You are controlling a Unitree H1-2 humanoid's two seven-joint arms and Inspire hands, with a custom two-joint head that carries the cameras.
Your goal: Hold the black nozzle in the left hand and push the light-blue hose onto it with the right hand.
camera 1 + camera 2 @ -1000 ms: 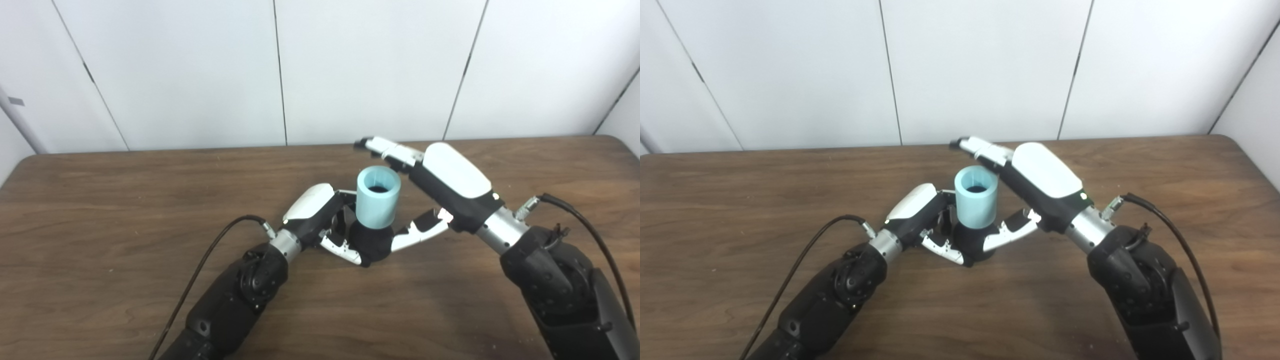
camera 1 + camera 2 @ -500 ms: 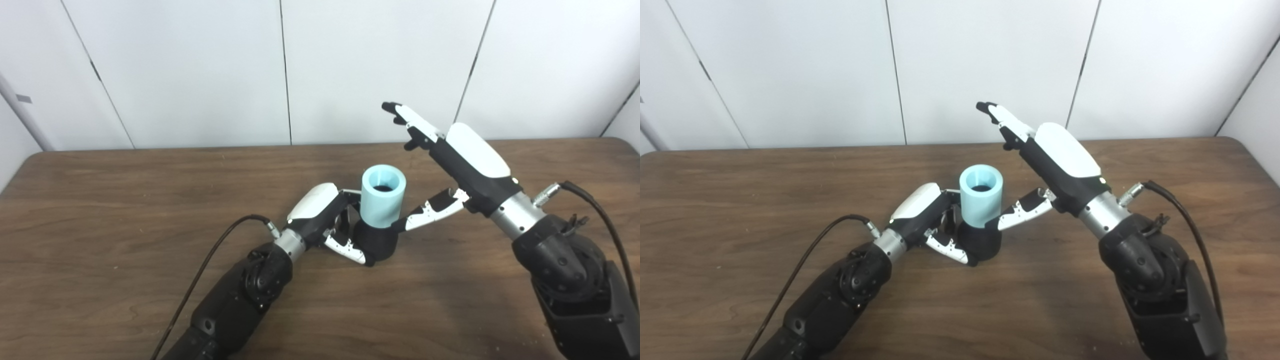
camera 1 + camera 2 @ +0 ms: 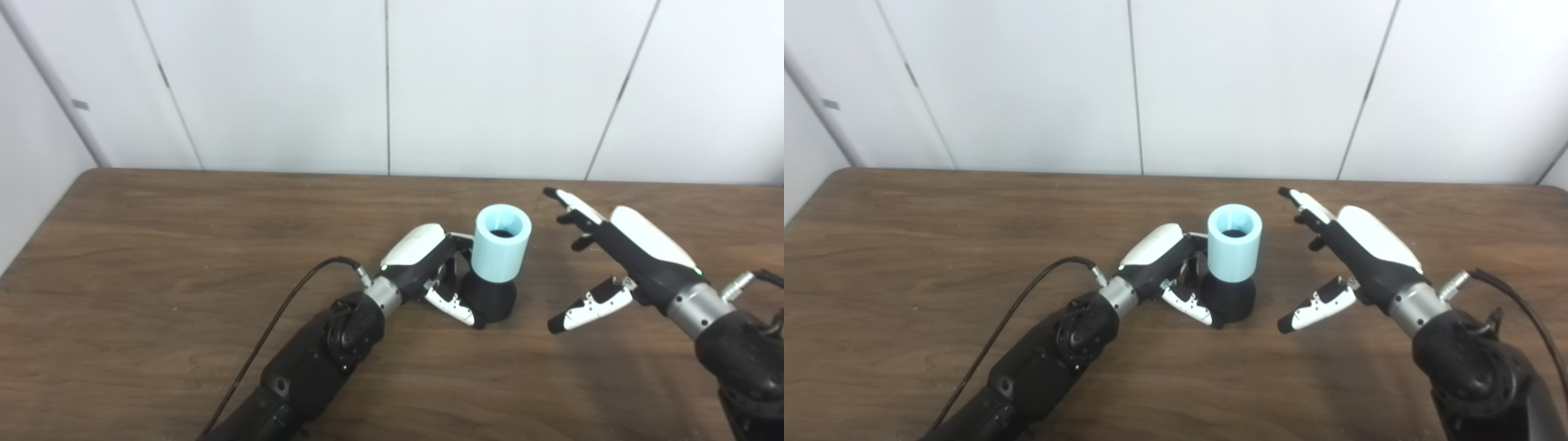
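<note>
Left eye view
Table (image 3: 153,245): dark brown wood grain, matte, rounded corners
Nozzle (image 3: 490,299): black, squat, flared base, standing on the table
Hose (image 3: 501,244): light-blue smooth short tube, upright, seated on the nozzle top, open mouth dark inside
Left hand (image 3: 429,269): glossy white back shell, black body; fingers and thumb clamped around the nozzle base
Right hand (image 3: 618,257): same white shell; fingers spread apart, holding nothing, well to the right of the hose, not touching it

Right eye view
Wall (image 3: 1029,79): plain white panels with thin dark seams
Cable (image 3: 1029,300): black, looping from the left wrist
Hose and nozzle: between the two hands, touching only the left one
</note>
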